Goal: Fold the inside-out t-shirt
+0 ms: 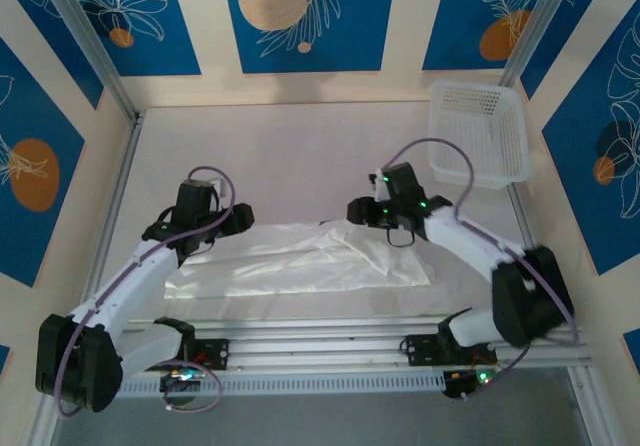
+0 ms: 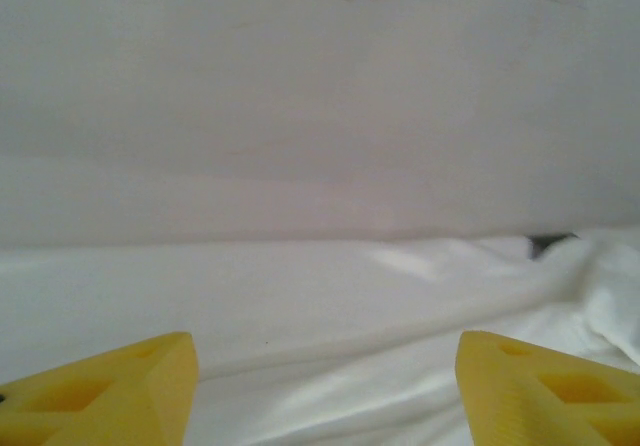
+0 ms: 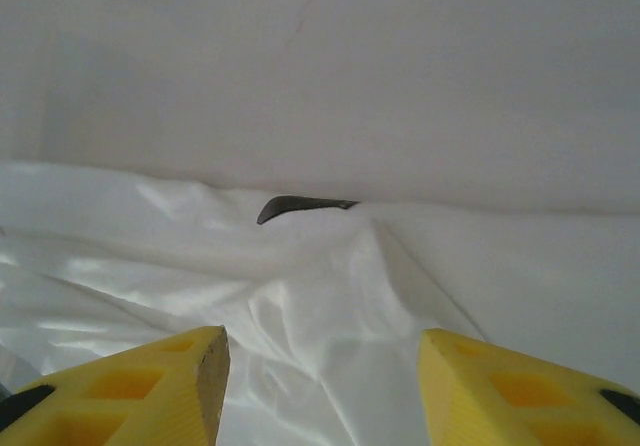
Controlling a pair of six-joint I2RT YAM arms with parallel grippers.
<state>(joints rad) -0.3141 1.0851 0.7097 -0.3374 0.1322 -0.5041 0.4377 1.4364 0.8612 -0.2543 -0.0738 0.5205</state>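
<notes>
White thin shirt (image 1: 300, 261) is lying crumpled in a long band across the table (image 1: 280, 156). My left gripper (image 2: 325, 366) and right gripper (image 3: 322, 366) are hanging low over its far edge, fingers spread, gripping nothing. My right wrist camera is catching a dark mark (image 3: 300, 206) on that edge. The overhead view is giving the whole outline, with bare table stretching beyond the shirt and a basket (image 1: 480, 131) sitting well past its right end.
</notes>
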